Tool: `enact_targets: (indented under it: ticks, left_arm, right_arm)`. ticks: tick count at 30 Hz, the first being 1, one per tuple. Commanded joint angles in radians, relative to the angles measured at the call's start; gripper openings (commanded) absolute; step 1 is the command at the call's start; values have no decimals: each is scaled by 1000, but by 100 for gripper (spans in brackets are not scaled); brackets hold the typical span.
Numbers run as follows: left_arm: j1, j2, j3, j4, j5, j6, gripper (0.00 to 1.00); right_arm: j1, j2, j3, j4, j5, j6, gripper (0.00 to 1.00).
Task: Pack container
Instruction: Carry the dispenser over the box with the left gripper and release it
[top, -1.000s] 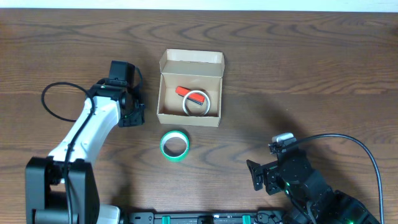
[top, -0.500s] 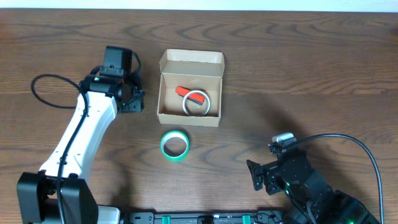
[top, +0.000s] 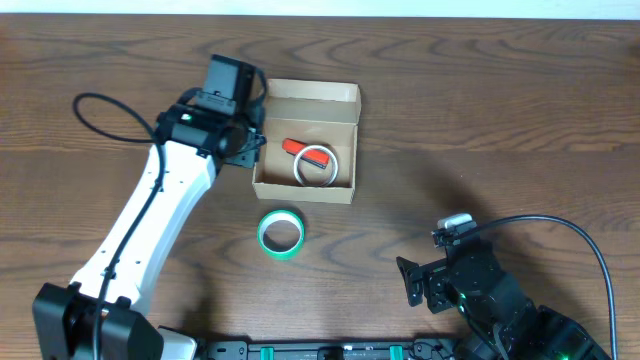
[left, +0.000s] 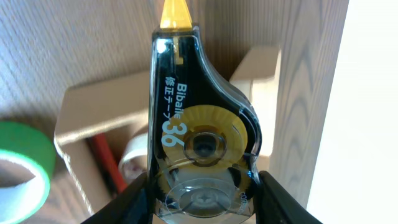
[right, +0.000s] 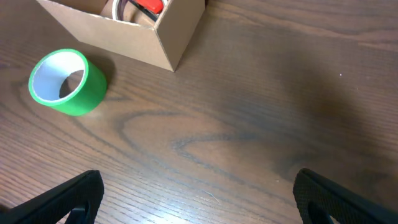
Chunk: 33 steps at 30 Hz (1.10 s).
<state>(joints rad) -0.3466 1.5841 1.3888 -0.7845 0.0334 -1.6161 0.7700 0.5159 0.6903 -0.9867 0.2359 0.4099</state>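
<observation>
The container (top: 262, 185) is an open tan cardboard box with its flap lid up at the back. Inside lie a red item (top: 296, 148) and a pale tape roll (top: 320, 168). My left gripper (top: 246, 140) hovers at the box's left wall, shut on a black and yellow correction tape dispenser (left: 193, 124) that fills the left wrist view, with the box (left: 87, 112) below it. A green tape roll (top: 281, 232) lies on the table in front of the box. My right gripper (right: 199, 199) is open and empty at the front right.
The table (top: 480, 120) is dark wood. In the right wrist view the green roll (right: 65, 81) and the box corner (right: 168, 43) sit at the upper left. The right arm (top: 470, 290) and its cable rest by the front edge.
My left arm has swung right from beside the box to its left wall, carrying the dispenser. The right arm, box and green roll have not moved.
</observation>
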Motion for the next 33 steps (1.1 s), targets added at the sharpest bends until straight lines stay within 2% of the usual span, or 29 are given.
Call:
enact_targets:
  ticks: [1, 7, 14, 23, 33]
  left_arm:
    - [-49, 51, 58, -29, -23, 52, 43]
    - [-114, 147, 114, -57, 1, 160, 43]
    - [-131, 240, 119, -64, 51, 408, 42]
    - [-131, 316, 120, -93, 87, 640, 45]
    - [-125, 372, 120, -147, 90, 765, 49]
  right_arm:
    - [6, -5, 0, -2, 6, 8, 99]
    - [6, -5, 0, -2, 6, 8, 99]
    - [6, -5, 0, -2, 6, 8, 99]
    - [6, -5, 0, -2, 6, 8, 99]
    - [6, -5, 0, -2, 6, 8, 99]
